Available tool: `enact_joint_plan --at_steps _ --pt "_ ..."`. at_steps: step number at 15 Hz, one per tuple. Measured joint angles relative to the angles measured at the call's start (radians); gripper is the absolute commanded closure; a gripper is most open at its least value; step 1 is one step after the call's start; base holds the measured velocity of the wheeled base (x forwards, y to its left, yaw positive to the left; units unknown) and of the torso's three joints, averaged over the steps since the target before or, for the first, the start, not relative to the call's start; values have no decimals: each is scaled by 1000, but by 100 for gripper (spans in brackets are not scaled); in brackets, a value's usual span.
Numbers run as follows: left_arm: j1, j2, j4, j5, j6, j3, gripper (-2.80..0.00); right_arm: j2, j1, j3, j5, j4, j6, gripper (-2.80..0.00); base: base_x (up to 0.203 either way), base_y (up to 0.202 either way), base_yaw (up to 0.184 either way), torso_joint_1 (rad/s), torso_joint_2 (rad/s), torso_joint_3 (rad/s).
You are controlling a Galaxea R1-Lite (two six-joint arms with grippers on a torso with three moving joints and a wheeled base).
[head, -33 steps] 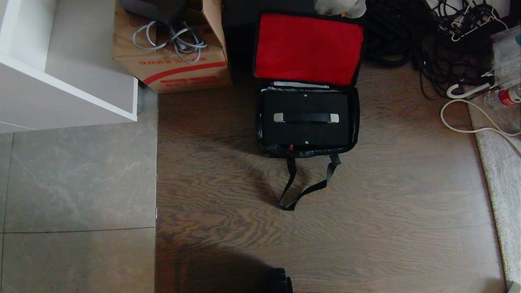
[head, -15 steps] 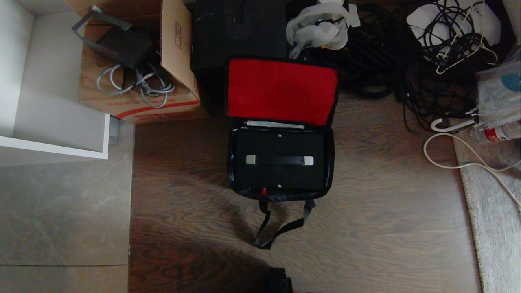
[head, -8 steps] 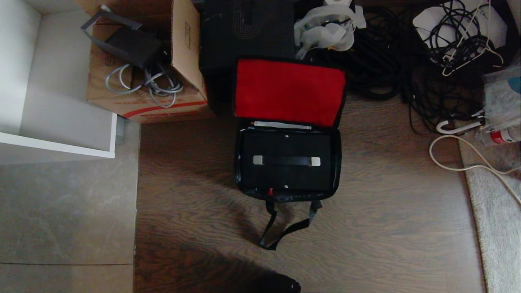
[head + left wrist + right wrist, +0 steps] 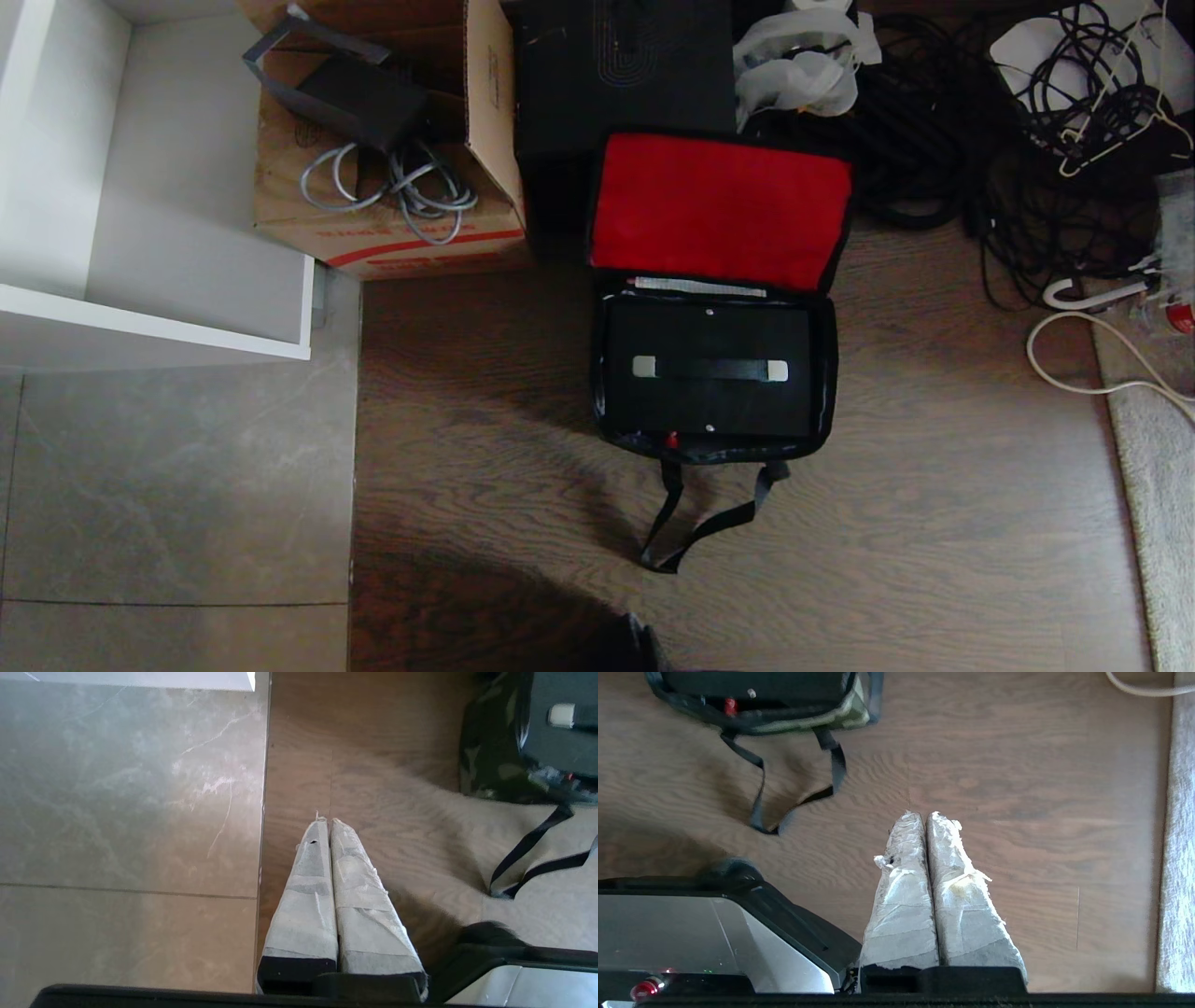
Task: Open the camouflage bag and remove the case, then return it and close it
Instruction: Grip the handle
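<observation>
Camouflage bag: lid lining plain red; outer wall green, brown and black blotched in the left wrist view; trim and shoulder strap black.

Case inside the bag: matt black; handle black with silver end brackets; small red knob at its near edge.

Box behind the bag: black with faint curved lines.

Cardboard box left of the bag: brown with red stripe and lettering; grey cables on it.

Floor under the bag: dark brown wood grain; grey marbled tiles to its left.

Both grippers' fingers: wrapped in off-white tape, black at the base.
</observation>
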Motion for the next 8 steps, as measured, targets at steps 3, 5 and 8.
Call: enact_joint_plan --at_steps 3,5,8 --pt "0 0 1 0 0 0 0 0 -2 0 0 0 0 0 0 0 0 0 0 0" --pt "0 0 0 0 0 0 0 0 -1 0 -1 0 0 0 0 0 0 0 0 0" --pt "0 0 1 0 0 0 0 0 -2 0 0 0 -1 0 0 0 0 0 0 0"
